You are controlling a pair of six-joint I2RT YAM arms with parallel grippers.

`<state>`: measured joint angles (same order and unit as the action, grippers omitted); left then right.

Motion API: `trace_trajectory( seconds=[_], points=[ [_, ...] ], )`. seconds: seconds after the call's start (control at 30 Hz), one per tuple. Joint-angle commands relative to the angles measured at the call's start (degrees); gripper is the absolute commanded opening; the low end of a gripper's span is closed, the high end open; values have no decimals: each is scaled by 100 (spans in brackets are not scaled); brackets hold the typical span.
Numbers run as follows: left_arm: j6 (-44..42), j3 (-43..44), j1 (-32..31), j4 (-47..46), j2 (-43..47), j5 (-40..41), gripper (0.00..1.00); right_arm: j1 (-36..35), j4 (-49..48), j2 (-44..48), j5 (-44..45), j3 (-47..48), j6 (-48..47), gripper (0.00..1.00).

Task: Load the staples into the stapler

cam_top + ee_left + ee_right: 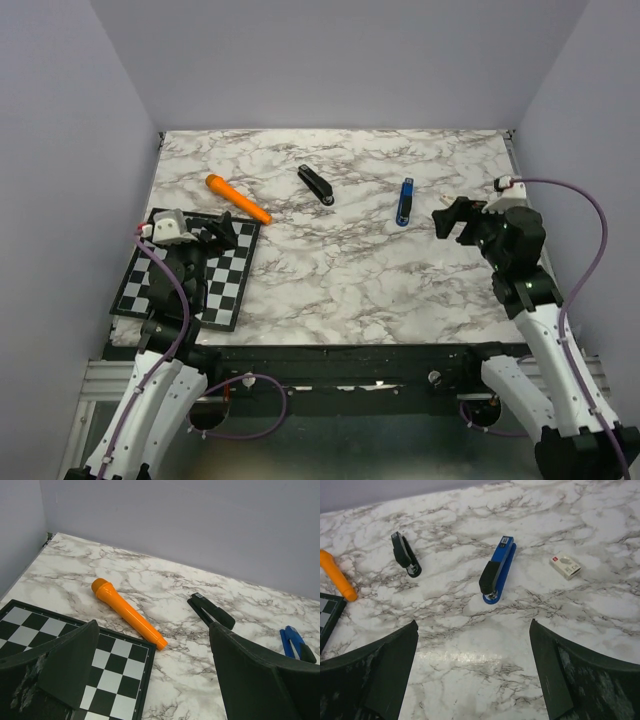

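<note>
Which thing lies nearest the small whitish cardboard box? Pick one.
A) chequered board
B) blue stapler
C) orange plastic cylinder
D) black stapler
B: in the right wrist view the blue stapler lies closest to the small whitish cardboard box, with only bare marble between them.

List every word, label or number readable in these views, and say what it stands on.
No text can be read.
Box: grey marks on top, too blurred to read.
Blue stapler: pale mark at its far end, too small to read.
Black stapler, orange stick, chessboard: no lettering visible.
</note>
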<state>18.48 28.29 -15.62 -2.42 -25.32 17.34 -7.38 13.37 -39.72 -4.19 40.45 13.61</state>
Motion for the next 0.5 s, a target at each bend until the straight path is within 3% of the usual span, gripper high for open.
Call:
trace_trajectory(
  seconds=[0.0, 0.1, 0.47],
  points=[
    [-213, -193, -20, 206, 159, 6, 99, -18, 245, -1009, 380, 779, 273, 100],
    [-327, -201, -20, 443, 273, -90, 99, 86, 649, -2062, 1067, 1473, 318, 100],
    [-644, -535, -20, 339, 458, -231, 99, 597, 2336, -5588, 1105, 4233, -217, 100]
  ],
)
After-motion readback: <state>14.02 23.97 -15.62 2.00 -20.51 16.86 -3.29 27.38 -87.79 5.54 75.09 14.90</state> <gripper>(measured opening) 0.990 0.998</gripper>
